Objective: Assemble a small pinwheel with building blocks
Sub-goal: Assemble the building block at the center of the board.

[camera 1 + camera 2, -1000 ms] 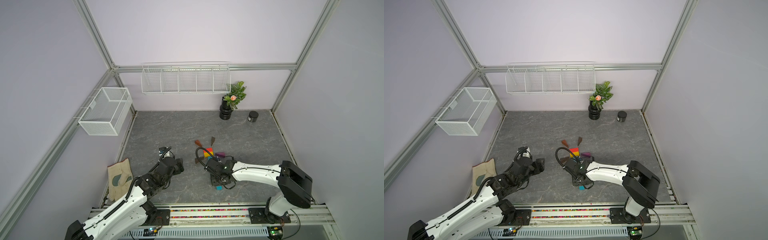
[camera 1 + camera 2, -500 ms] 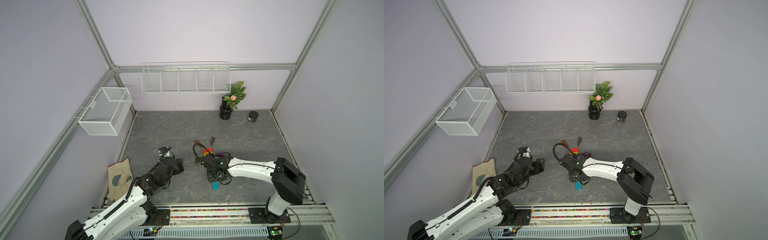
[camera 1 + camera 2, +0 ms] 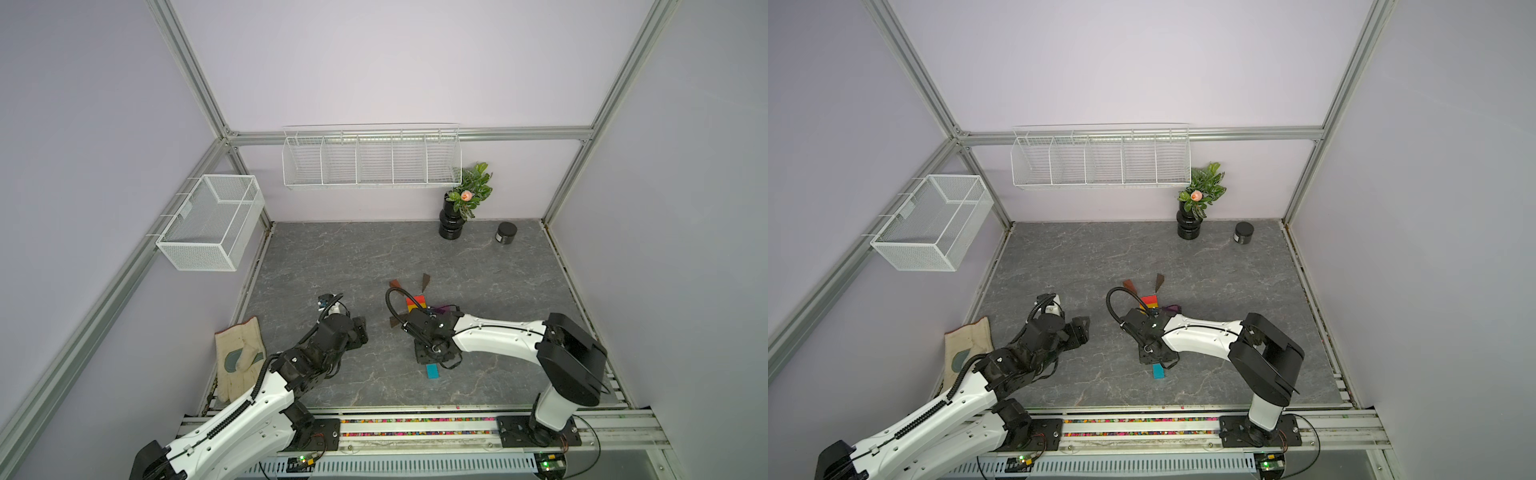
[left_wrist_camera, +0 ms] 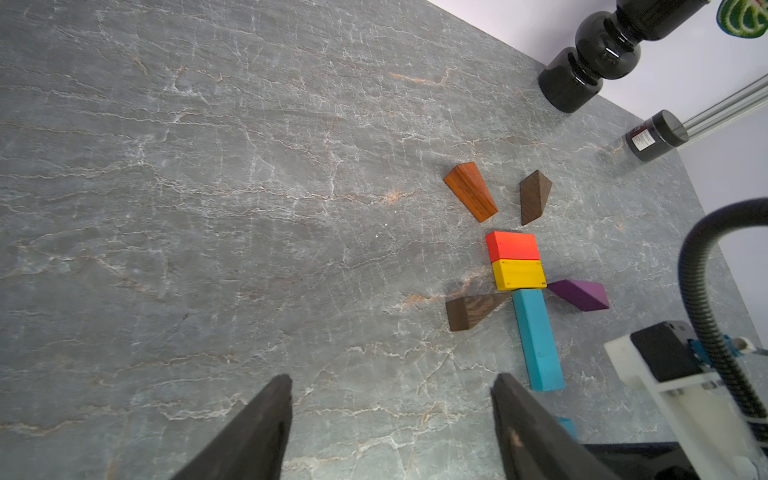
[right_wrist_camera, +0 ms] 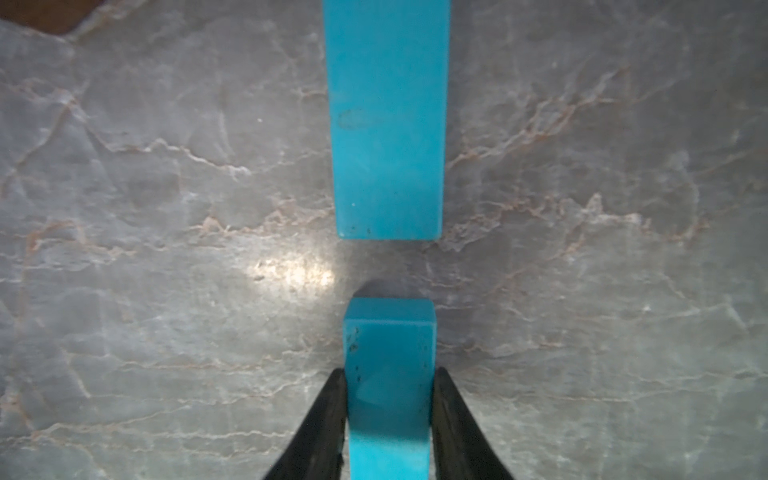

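The pinwheel lies partly built: a red block (image 4: pixel 512 245) and a yellow block (image 4: pixel 519 274) form the centre. One teal bar (image 4: pixel 538 340) runs from the yellow block as the stem. A purple wedge (image 4: pixel 579 294) and a dark brown wedge (image 4: pixel 469 311) flank the yellow block. An orange-brown wedge (image 4: pixel 470 191) and another dark wedge (image 4: pixel 534 196) sit loose beyond the red block. My right gripper (image 5: pixel 389 371) is shut on a second teal bar (image 5: pixel 388 332), in line with the laid teal bar (image 5: pixel 386 124) across a small gap. My left gripper (image 4: pixel 390 382) hangs open and empty, left of the figure.
A black vase with a plant (image 3: pixel 453 224) and a black round jar (image 3: pixel 507 232) stand at the back right. A work glove (image 3: pixel 239 357) lies at the front left edge. Two white wire baskets (image 3: pixel 212 220) (image 3: pixel 370 160) hang on the walls.
My right gripper has shifted slightly forward with the teal bar between its fingers. The left arm has not moved.
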Controlling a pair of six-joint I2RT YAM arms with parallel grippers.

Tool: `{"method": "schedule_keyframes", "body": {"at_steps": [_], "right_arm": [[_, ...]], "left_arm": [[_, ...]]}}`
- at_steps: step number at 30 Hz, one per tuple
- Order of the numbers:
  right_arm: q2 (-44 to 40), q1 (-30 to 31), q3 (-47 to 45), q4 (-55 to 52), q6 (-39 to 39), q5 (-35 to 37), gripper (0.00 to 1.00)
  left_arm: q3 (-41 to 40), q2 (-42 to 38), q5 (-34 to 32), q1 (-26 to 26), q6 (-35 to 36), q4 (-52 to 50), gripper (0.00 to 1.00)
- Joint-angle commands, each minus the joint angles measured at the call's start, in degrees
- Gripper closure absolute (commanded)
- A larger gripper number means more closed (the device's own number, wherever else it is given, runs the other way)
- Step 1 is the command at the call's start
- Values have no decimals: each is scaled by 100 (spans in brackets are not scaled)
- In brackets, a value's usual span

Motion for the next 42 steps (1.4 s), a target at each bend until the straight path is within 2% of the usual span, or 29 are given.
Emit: {"method": "schedule_keyframes", "body": {"at_steps": [1, 14, 42], "right_arm": [[104, -116, 80, -95, -11, 20, 67], [456, -235, 476, -104, -95, -38, 67], [414, -246, 393, -193, 59, 107, 68]], "left_arm": [[45, -34, -80, 23, 18, -3, 22], [-71, -114, -80, 22, -13, 4, 23], [-117, -112, -9, 22, -26, 21, 22]]}}
